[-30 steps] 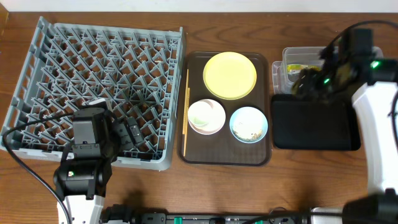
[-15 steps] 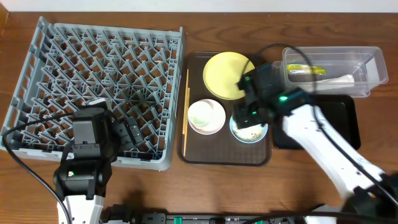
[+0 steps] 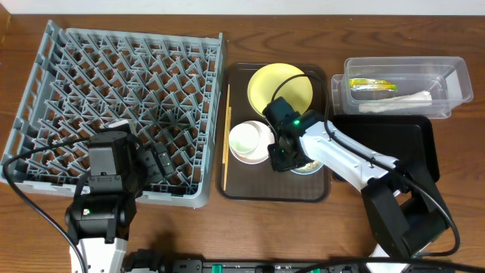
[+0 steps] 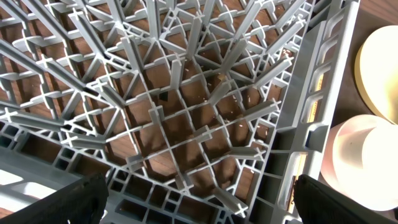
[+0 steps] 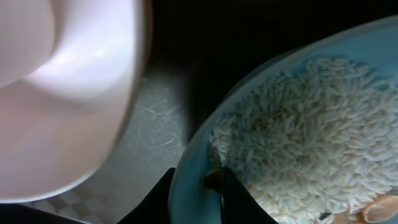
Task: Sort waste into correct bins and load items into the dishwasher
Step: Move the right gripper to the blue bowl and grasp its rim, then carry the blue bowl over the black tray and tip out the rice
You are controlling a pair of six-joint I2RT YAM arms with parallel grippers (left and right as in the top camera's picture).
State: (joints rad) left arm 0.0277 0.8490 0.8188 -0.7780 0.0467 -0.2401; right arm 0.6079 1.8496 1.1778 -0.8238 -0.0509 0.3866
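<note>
Grey dish rack [image 3: 121,106] lies left of the brown tray [image 3: 274,194] in the overhead view, and your left gripper [image 3: 155,163] hangs over the rack's near edge on the tray side. On the tray sit the yellow plate [image 3: 261,91], the white bowl [image 3: 248,140] and the light-blue bowl [image 3: 312,167], with the chopsticks [image 3: 226,136] along its left rim. Your right gripper [image 3: 284,155] is down between the two bowls. Right of the tray, the clear tub [image 3: 447,95] holds the wrapper [image 3: 371,84] and the napkin [image 3: 398,102], with the black tray [image 3: 402,144] just in front of it.

From your left wrist, the fingers [image 4: 74,199] stand wide apart above the rack's pegs.

From your right wrist, the fingers [image 5: 235,199] straddle the blue bowl's rim with a narrow gap, one outside and one among the rice [image 5: 298,143]. You cannot tell whether they pinch it.
</note>
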